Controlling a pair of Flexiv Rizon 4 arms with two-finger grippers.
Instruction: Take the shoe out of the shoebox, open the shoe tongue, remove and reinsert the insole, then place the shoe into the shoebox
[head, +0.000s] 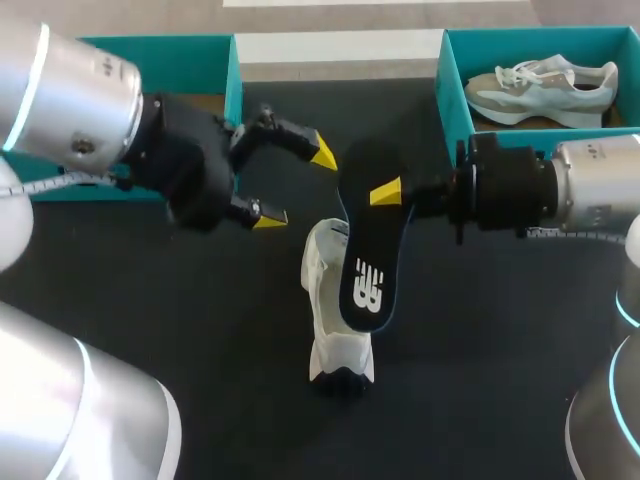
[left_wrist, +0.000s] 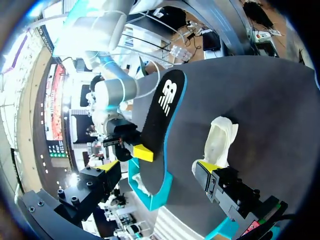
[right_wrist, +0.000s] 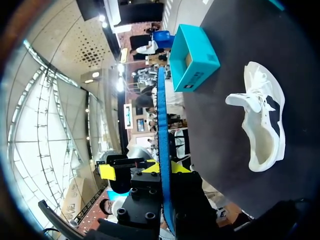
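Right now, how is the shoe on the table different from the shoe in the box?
The shoe on the table is mostly white and lies out on the dark table. The shoe in the box is beige and pale, inside a teal box. A black insole, held by the right gripper, hangs over the first, and nothing hangs over the other. Both are sneakers.

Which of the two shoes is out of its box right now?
The white shoe in the middle of the black table; the greyish shoe sits inside the right teal box.
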